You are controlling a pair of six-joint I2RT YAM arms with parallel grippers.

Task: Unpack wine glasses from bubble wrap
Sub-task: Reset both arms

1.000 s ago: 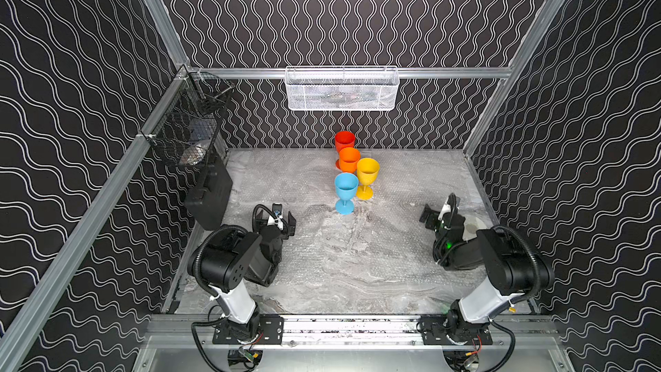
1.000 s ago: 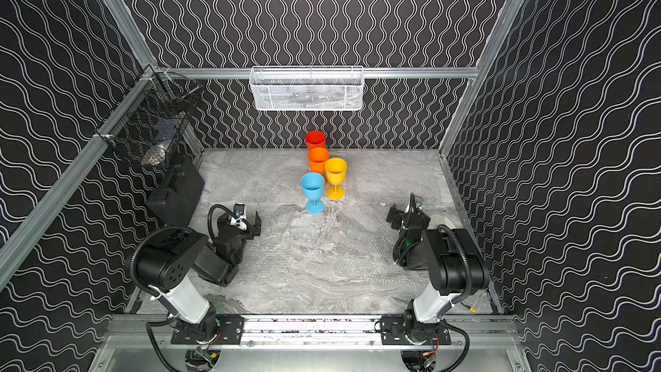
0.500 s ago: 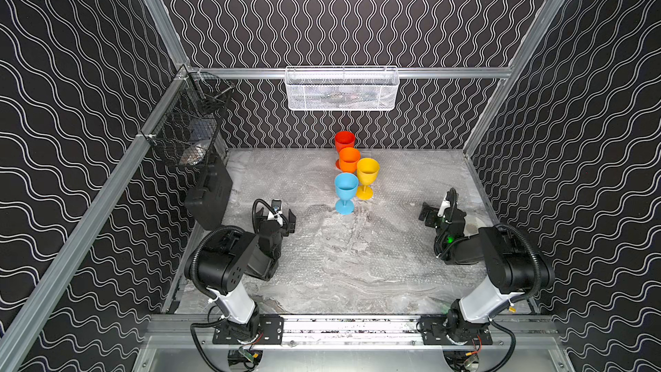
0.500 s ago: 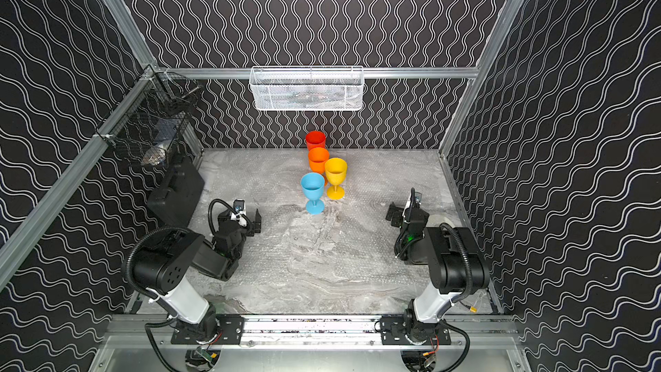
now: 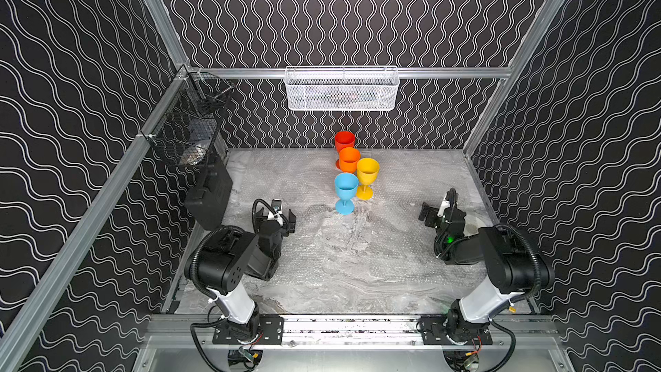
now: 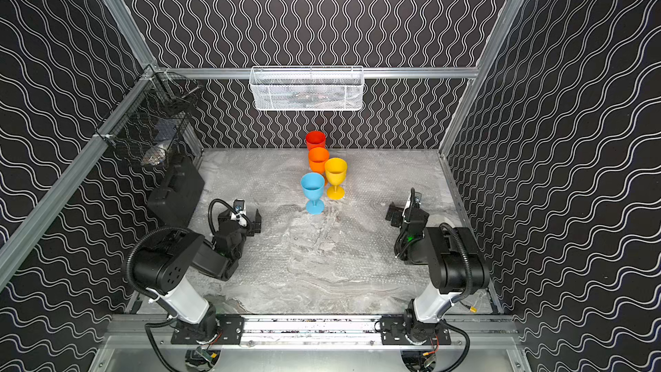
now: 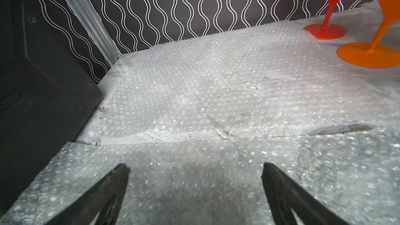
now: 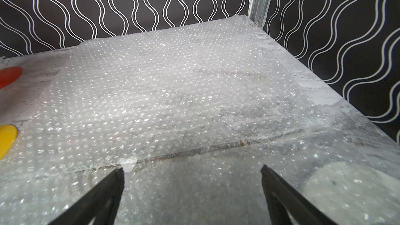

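Four wine glasses stand upright and bare in a cluster at the back centre: red [image 5: 344,141], orange [image 5: 349,161], yellow [image 5: 367,172] and light blue [image 5: 346,189]. The bubble wrap [image 5: 297,180] lies as flat clear sheets over the marble table in both top views [image 6: 375,187]. My left gripper [image 5: 276,217] [image 7: 194,169] hovers low over a sheet at the left, open and empty. Feet of the red glass [image 7: 324,31] and orange glass [image 7: 368,55] show beyond it. My right gripper [image 5: 442,210] [image 8: 191,172] sits low at the right, open and empty, over another sheet [image 8: 173,87].
A black case [image 5: 209,191] leans on the left wall close to my left arm. A black wire basket [image 5: 189,130] hangs on the left rail and a white mesh basket [image 5: 341,89] on the back rail. The metal base rail [image 5: 339,327] runs along the front.
Both arms have shifted slightly, folding back a little. Both grippers stayed open and the four glasses have not moved.
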